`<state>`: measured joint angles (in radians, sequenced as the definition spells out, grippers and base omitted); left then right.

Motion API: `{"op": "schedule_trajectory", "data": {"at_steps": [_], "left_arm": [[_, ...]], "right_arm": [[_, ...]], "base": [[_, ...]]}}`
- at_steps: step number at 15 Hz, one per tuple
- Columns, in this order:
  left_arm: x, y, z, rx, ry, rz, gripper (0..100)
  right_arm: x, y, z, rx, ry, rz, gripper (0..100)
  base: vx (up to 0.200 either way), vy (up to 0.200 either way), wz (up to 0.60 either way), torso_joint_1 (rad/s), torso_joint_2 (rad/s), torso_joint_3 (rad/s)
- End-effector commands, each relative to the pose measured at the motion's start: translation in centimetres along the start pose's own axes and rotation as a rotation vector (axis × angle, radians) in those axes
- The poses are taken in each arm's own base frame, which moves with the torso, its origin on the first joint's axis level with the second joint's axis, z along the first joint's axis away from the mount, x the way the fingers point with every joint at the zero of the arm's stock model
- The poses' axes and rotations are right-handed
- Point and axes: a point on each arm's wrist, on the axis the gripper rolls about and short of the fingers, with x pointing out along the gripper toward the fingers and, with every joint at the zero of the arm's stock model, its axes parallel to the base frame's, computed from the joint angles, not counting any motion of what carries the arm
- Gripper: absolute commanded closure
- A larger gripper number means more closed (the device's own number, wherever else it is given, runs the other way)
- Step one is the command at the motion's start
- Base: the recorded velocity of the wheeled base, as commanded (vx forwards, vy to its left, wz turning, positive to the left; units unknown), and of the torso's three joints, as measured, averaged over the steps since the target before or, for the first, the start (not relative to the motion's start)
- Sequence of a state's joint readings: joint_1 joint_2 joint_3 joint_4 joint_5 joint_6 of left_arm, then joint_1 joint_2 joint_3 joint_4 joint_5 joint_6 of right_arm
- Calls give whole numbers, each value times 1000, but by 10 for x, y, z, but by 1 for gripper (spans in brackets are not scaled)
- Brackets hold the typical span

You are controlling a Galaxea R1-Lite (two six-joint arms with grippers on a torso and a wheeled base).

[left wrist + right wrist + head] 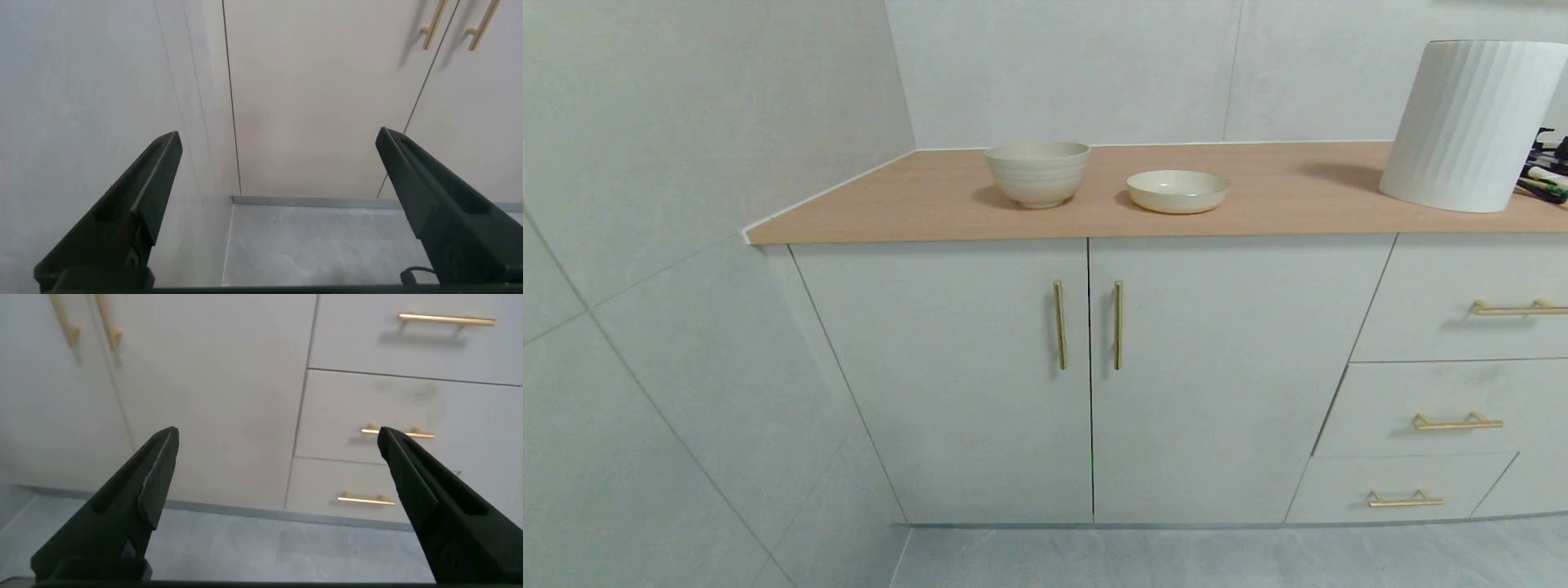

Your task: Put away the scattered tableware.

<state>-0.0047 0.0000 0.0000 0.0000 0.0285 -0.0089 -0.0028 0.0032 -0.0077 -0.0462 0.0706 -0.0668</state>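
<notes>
A deep cream ribbed bowl (1038, 172) stands on the wooden countertop (890, 208), left of centre. Beside it, to the right, lies a shallow cream dish (1178, 191). Below them the cabinet has two closed doors with gold handles (1059, 324) (1118, 324). My left gripper (278, 147) hangs open low in front of the cabinet's left side, with nothing between its fingers. My right gripper (278, 441) is open too, low before the right door and the drawers, holding nothing.
A tall white ribbed container (1474, 122) stands at the counter's right, with dark utensils (1543, 175) behind it. Three closed drawers with gold handles (1458, 422) sit right of the doors. A tiled wall (670, 286) closes off the left side. The floor (1176, 559) is grey.
</notes>
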Motion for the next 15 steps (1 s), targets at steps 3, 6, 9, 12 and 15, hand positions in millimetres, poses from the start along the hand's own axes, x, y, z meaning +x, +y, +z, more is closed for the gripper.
{"op": "schedule_trajectory", "data": {"at_steps": [3,6,9,12,15], "left_arm": [[0,0,0,0,0,1,0],[0,0,0,0,0,1,0],[0,0,0,0,0,1,0],[0,0,0,0,0,1,0],[0,0,0,0,0,1,0]], "right_arm": [[15,1,40,33,149,272,0],[85,3,81,100,416,504,0],[167,34,102,88,470,703,0],[248,82,93,106,423,798,0],[296,118,90,119,355,846,0]], "base": [[0,0,0,0,0,0],[0,0,0,0,0,0],[0,0,0,0,0,0],[0,0,0,0,0,0],[0,0,0,0,0,0]]}}
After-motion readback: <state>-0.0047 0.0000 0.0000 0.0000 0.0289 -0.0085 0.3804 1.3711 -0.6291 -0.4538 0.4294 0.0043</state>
